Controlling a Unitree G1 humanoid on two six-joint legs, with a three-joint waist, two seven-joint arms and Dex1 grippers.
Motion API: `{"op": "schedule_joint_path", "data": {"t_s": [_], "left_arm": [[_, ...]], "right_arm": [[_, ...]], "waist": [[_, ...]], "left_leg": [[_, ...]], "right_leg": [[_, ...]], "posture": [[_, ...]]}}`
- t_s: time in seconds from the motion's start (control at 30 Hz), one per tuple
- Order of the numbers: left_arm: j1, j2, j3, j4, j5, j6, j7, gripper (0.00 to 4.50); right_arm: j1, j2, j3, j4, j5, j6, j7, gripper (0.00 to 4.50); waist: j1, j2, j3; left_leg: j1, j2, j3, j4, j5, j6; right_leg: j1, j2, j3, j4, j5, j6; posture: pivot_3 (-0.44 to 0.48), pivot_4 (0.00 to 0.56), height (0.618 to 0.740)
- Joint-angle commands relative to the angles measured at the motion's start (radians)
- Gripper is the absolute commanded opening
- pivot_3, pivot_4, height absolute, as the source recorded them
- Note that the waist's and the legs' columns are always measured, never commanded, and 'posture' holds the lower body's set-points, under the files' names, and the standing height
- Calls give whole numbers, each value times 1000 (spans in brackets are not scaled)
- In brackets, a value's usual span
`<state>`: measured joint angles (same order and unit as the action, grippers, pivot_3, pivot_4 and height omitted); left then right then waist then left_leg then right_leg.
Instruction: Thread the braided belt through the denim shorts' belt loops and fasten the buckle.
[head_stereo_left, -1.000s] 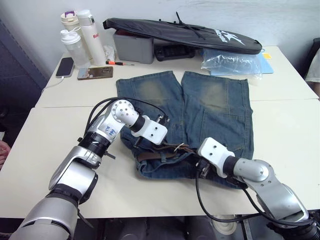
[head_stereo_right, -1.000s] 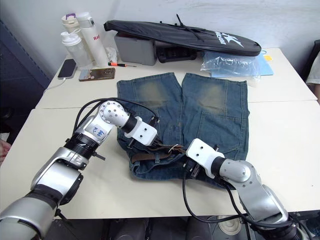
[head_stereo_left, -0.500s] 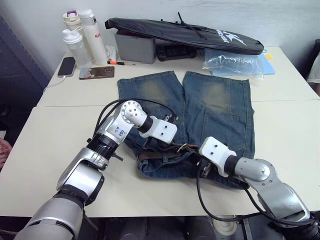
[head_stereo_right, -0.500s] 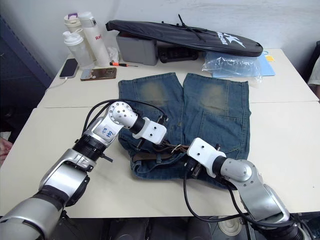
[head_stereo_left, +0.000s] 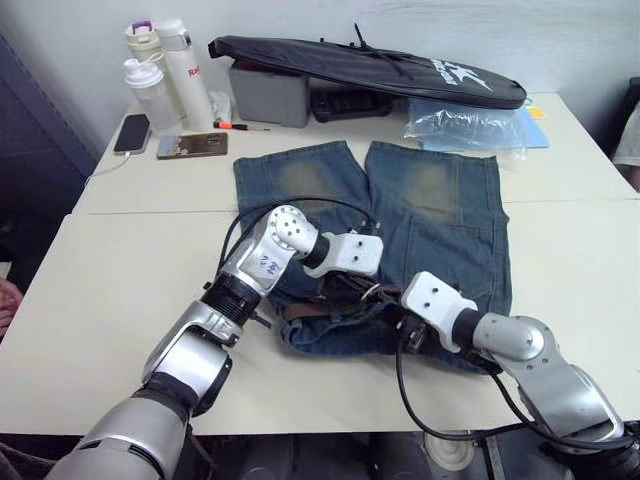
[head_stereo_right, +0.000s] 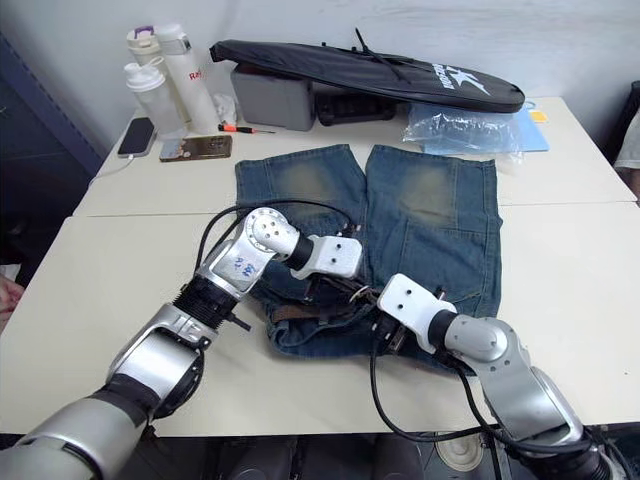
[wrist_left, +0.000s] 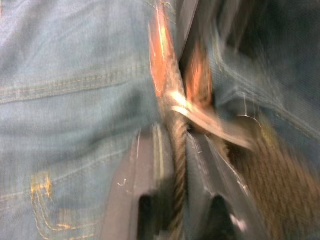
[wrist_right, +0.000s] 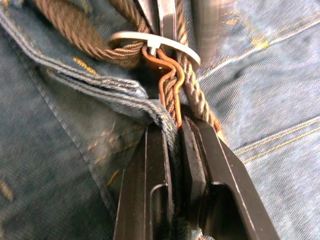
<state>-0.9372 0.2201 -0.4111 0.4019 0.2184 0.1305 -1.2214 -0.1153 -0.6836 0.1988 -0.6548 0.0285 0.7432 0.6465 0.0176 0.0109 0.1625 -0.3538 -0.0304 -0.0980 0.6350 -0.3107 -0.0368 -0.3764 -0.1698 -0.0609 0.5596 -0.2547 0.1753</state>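
Observation:
The denim shorts (head_stereo_left: 440, 220) lie flat on the table, waistband towards me. The braided belt (head_stereo_left: 300, 312) runs along that waistband, and its silver buckle (head_stereo_left: 372, 293) sits near the middle. My left gripper (wrist_left: 176, 137) is opening around a strand of the braided belt just short of the buckle (wrist_left: 200, 117). Close beside it, my right gripper (wrist_right: 173, 126) is shut on a narrow fold of denim at the waistband edge, right below the buckle (wrist_right: 155, 42). I cannot tell whether that fold is one of the belt loops. The two grippers (head_stereo_left: 365, 288) (head_stereo_left: 408, 335) almost meet.
At the back stand several bottles (head_stereo_left: 165, 75), two phones (head_stereo_left: 190, 146), a grey box (head_stereo_left: 268, 95), a long black bag (head_stereo_left: 370, 68) and a plastic bag (head_stereo_left: 465, 125). A person's hand (head_stereo_left: 5, 300) shows at the left edge. A black cable (head_stereo_left: 420, 400) loops off the front edge.
My left gripper has moved to the right along the waistband, up to the buckle. The right gripper has stayed where it was, shut on the denim.

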Motion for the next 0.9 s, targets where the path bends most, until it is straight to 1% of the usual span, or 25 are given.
{"op": "schedule_joint_path", "data": {"t_s": [0.03, 0.07, 0.2, 0.33, 0.47, 0.6, 0.67, 0.73, 0.83, 0.87, 0.9], "left_arm": [[13, -37, -5, -146, -111, 49, -61, 2587], [16, -28, 2, -158, -110, 59, -61, 2879], [20, 26, 29, -204, -125, 108, -86, 4483], [13, 67, 82, -266, -218, 230, -151, 4483], [-25, 94, 148, -292, -333, 363, -158, 4483], [-47, 121, 179, -312, -409, 461, -153, 4483], [-39, 150, 177, -337, -427, 501, -155, 4483], [-13, 192, 154, -364, -419, 503, -159, 4483], [29, 238, 133, -397, -417, 516, -145, 4483], [43, 251, 129, -411, -418, 522, -143, 4483], [58, 263, 124, -428, -419, 528, -138, 4500]], "right_arm": [[-20, 15, 17, -36, 16, -27, 5, 0], [-20, 14, 15, -36, 16, -27, 8, 0], [-20, 8, 11, -37, 18, -25, 17, 0], [-20, 1, 2, -35, 22, -25, 24, 0], [-25, -4, -5, -29, 24, -25, 26, 0], [-26, -9, -8, -32, 27, -21, 29, 0], [-27, -33, -15, -44, 29, -13, 45, 0], [-38, -56, -38, -63, 47, 8, 64, 0], [-59, -84, -81, -107, 126, 76, 113, 0], [-70, -78, -94, -113, 144, 90, 115, 0], [-84, -57, -111, -118, 181, 115, 117, 775]], "waist": [[-2, 0, 0], [-1, 0, 0], [1, 0, 0], [3, 0, 0], [3, 0, 0], [3, 0, 0], [3, 0, 0], [2, 0, 0], [3, 0, 0], [4, 0, 0], [4, 0, 0]], "left_leg": [[0, 0, 0, -1, 0, 0], [1, 0, 0, -1, 0, 0], [0, 0, 0, -1, 0, 0], [0, 0, 0, -1, 0, 0], [0, 1, 0, 0, 0, 0], [1, 1, 0, 0, 0, 0], [0, 1, 0, 0, 0, 0], [0, 1, 0, 0, 0, 0], [1, 1, 0, -1, 0, 0], [1, 1, 0, -1, 0, 0], [1, 1, 0, -1, 0, 0]], "right_leg": [[0, 0, 0, 0, 0, 0], [0, 0, 0, 0, 0, 0], [0, 0, 0, 0, 0, 0], [0, 0, 0, 0, 0, 0], [0, 0, 0, 0, 0, -1], [0, 1, 0, 0, 0, -1], [0, 1, 0, 0, 0, -1], [0, 1, 0, 0, 0, -1], [0, 1, 0, 0, 0, -1], [0, 1, 0, 0, 0, -1], [0, 1, 0, 0, 0, -1]], "posture": [[0, 150, 740], [0, 150, 740], [0, 150, 740], [0, 150, 740], [0, 150, 740], [0, 150, 740], [0, 150, 740], [0, 150, 740], [0, 150, 740], [0, 150, 740], [0, 150, 740]]}}
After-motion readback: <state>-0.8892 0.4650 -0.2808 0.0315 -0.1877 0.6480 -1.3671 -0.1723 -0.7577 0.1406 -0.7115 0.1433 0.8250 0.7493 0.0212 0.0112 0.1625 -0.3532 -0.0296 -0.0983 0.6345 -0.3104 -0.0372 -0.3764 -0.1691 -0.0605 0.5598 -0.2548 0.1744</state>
